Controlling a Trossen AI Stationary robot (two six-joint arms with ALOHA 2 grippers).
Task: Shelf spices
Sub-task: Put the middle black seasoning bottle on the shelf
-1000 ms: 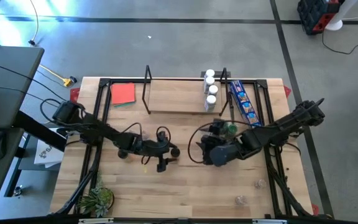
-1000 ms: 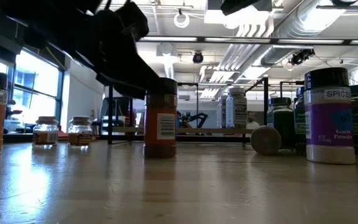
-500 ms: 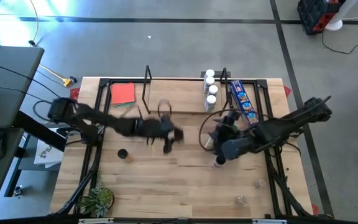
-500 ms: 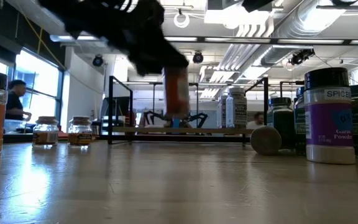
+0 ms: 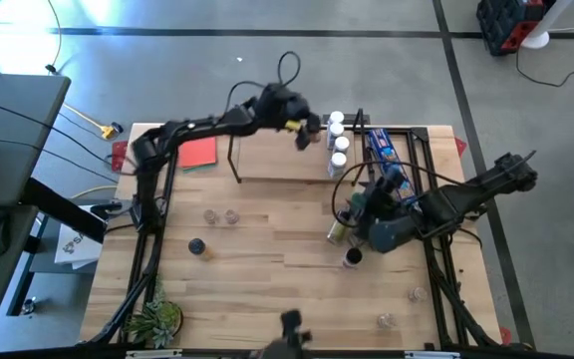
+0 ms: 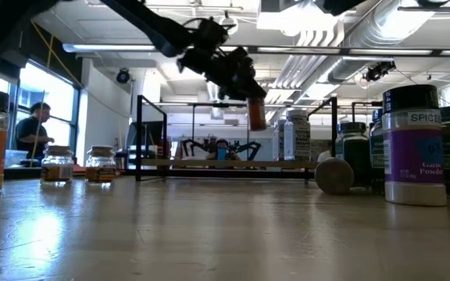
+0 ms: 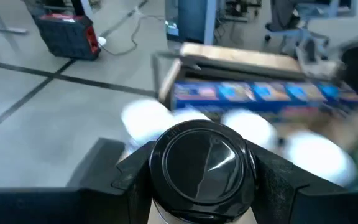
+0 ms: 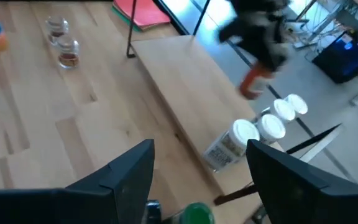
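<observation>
Left wrist view alone shows the black lid of the jar point(image 7: 202, 167) clamped between the left hand's point(image 5: 300, 128) fingers point(image 7: 286, 180). High view: that hand hangs over the shelf point(image 5: 282, 158), white-lidded jars point(image 5: 339, 143) at its 3 o'clock. Right hand point(image 8: 197, 180) is part open, empty, above the table point(image 5: 267, 289). Low view: a jar point(image 6: 413, 144) reads "SPICE", "Garlic Powder".

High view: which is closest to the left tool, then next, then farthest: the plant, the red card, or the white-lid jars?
From the left tool:
1. White-lid jars, just to its right, at the right end of the shelf.
2. Red card, off to its left, at the back of the table.
3. Plant, far away at the front left corner.
</observation>
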